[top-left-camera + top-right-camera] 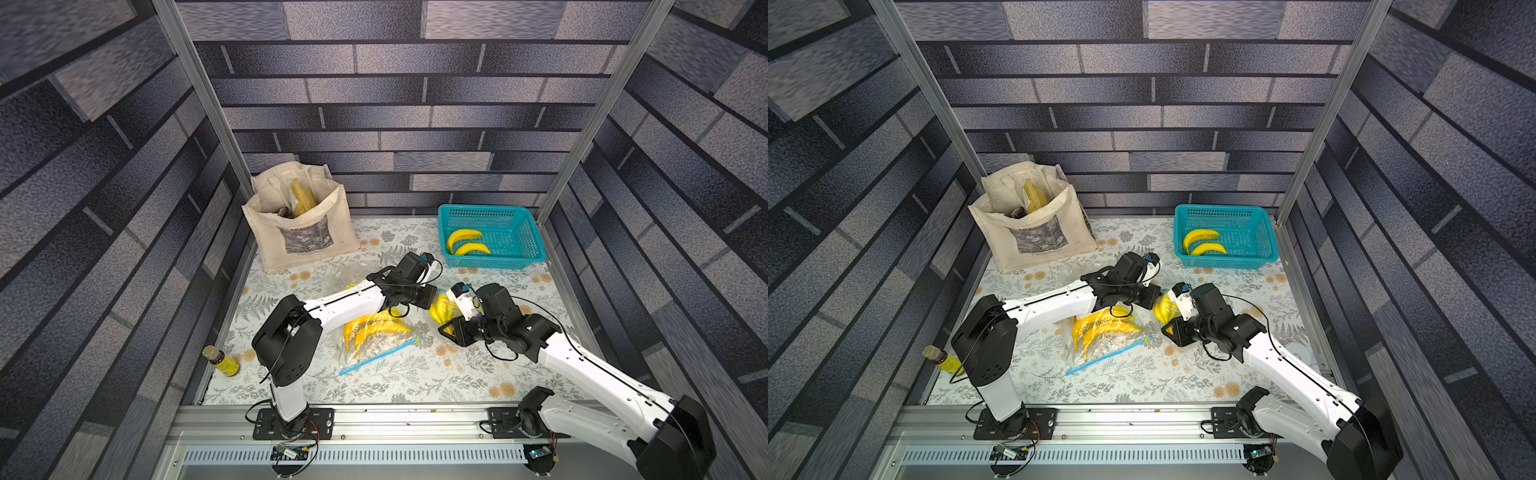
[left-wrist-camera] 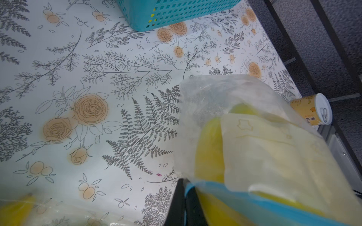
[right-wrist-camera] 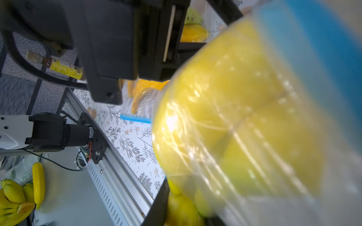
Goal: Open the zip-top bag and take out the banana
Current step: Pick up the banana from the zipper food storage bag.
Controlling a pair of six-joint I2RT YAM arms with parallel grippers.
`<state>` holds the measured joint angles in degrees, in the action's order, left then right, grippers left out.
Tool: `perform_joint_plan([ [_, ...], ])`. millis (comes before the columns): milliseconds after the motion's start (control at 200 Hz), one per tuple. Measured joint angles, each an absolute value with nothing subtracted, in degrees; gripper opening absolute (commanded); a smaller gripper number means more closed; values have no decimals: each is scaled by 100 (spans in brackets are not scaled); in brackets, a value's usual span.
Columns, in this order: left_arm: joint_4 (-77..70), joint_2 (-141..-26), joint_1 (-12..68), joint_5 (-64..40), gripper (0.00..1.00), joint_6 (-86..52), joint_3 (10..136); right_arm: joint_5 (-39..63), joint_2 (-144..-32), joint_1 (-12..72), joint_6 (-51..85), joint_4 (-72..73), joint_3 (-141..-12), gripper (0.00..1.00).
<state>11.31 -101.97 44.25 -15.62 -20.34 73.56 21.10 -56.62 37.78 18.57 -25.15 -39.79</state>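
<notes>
Bag (image 1: pixel 439 309) up in the air, banana (image 3: pixel 235 109) not out yet
Left gripper (image 1: pixel 434 302) is clamped on the blue zip edge, right gripper (image 1: pixel 444 325) pinches the same bag from the other side, above the table (image 1: pixel 415 382).

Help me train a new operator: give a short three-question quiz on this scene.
1. Pick one: how many bananas lie in the teal basket? A one, B two, C four.
2. True or false: the left gripper hangs open, clear of the raised zip-top bag.
3. Fill in: the bottle is nearest the ___ arm's base.
Key: 1 B. 2 False: it is shut on that bag. 3 left.
</notes>
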Motion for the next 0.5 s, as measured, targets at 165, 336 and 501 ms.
perform_joint_plan([
  [165, 1203, -10379, 4130, -2257, 0, -2034, 7762, 2421, -5419, 3771, 2069, -2255, -3977, 0],
  [336, 1251, -10674, 3892, -2928, 0, -2043, 8106, 2672, -5321, 3767, 2331, -1905, -3970, 0],
  [501, 1100, -10792, 3804, -3492, 0, -2213, 8117, 2674, -5124, 3767, 2495, -1855, -3946, 0],
])
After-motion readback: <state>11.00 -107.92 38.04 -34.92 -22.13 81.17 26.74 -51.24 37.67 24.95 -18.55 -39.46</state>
